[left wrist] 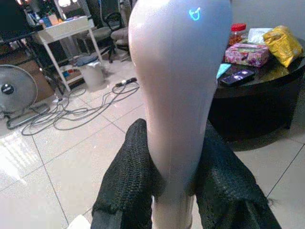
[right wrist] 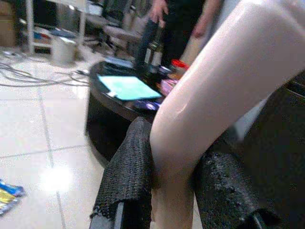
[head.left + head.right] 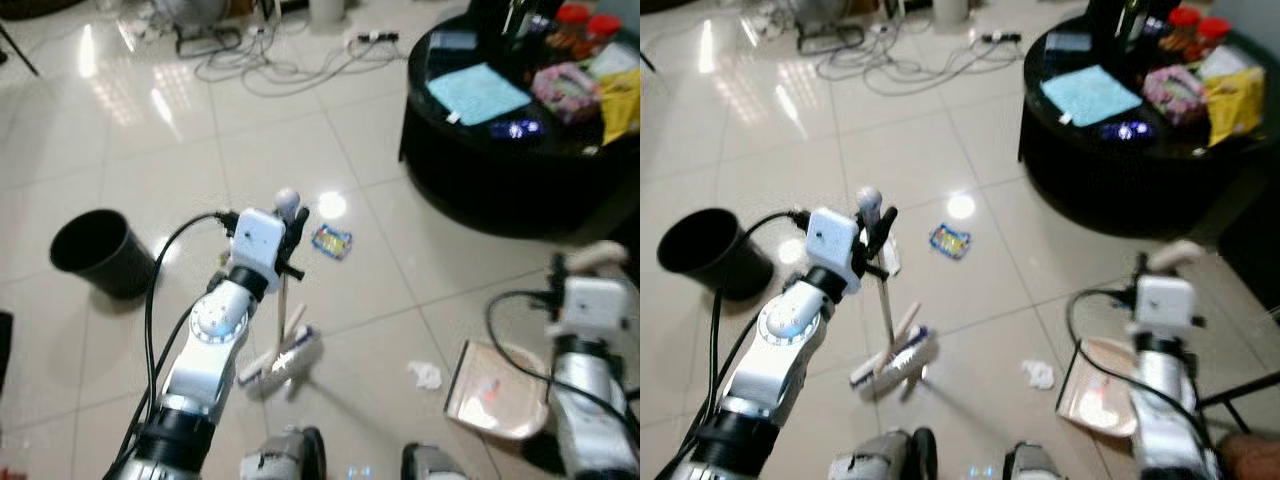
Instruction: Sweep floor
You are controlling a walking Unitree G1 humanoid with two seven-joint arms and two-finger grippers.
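- Left gripper (image 3: 292, 232) of ours is clamped round the pale broom handle (image 1: 176, 95), near its rounded top end; in the left wrist view both black fingers (image 1: 128, 181) press against it from either side.
- Right gripper (image 2: 174, 191) is closed on the dustpan handle (image 2: 214, 81) the same way, so we've got a tool in each arm.
- Around us: a black bin (image 3: 100, 252) stands on the tiles off to our left, well apart from the broom.
- Ahead on the right sits a low round black table (image 3: 470, 170) with a turquoise cloth (image 3: 480, 92), a yellow bag (image 3: 622, 100) and other bits on it.
- A tangle of cables (image 3: 270, 62) and a power strip (image 3: 377, 38) lie across the floor further ahead.
- A person (image 2: 181, 19) stands behind the table, seen from the right wrist.
- Stuff to sweep: a blue-yellow wrapper (image 3: 331, 241) just ahead of the broom, and a crumpled white paper (image 3: 426, 375) between the broom head and the dustpan.
- Broom head (image 3: 283, 360) is down on the tiles right in front of our feet, white with a bluish edge, handle tilted slightly.
- Dustpan (image 3: 495, 392) is a pinkish-beige scoop resting on the floor beside our right arm.
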